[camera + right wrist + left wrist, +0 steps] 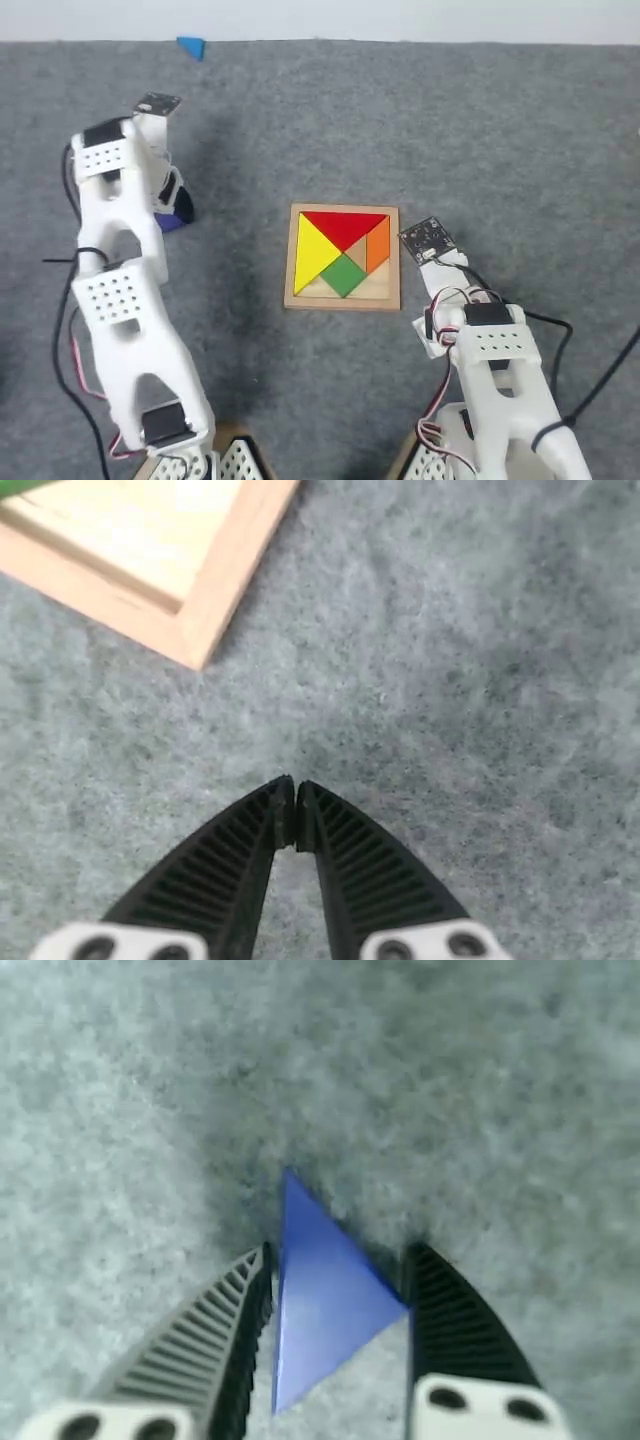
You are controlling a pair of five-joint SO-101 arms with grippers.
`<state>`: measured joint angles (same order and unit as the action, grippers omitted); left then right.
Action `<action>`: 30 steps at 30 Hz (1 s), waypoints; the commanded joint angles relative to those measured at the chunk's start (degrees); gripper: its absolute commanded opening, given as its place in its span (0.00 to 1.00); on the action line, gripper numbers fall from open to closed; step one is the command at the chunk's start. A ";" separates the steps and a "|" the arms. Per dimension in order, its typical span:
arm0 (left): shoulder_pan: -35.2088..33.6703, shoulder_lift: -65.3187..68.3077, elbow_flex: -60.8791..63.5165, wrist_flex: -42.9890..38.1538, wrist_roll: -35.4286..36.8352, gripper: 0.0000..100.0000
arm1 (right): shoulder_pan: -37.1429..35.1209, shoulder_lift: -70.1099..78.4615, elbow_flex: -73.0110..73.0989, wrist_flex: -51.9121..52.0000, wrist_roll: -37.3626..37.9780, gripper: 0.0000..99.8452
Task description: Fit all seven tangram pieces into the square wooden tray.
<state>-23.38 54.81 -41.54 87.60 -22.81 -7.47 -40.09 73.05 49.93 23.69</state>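
The square wooden tray (pixel 292 300) lies mid-table and holds a red triangle (pixel 344 226), a yellow triangle (pixel 312 252), an orange piece (pixel 378 248) and a green square (pixel 344 273). Part of its floor is bare wood. My left gripper (pixel 340 1250) is out on the carpet left of the tray, part open around a dark blue triangle (pixel 325 1295), seen from above as the dark blue triangle (pixel 179 215) under the left arm. My right gripper (pixel 295 815) is shut and empty, low over the carpet beside a corner of the tray (pixel 200 630).
A small light-blue triangle (pixel 190 46) lies at the far left edge of the grey carpet. The right arm (pixel 480 330) stands just right of the tray. Open carpet stretches between the left arm and the tray.
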 commanded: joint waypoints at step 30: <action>-14.15 -31.74 22.46 -2.81 -9.49 0.12 | -3.65 -1.80 -0.26 -0.13 0.18 0.01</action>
<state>-34.55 27.82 -25.10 91.38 -32.13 -10.55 -40.09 73.05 49.93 23.69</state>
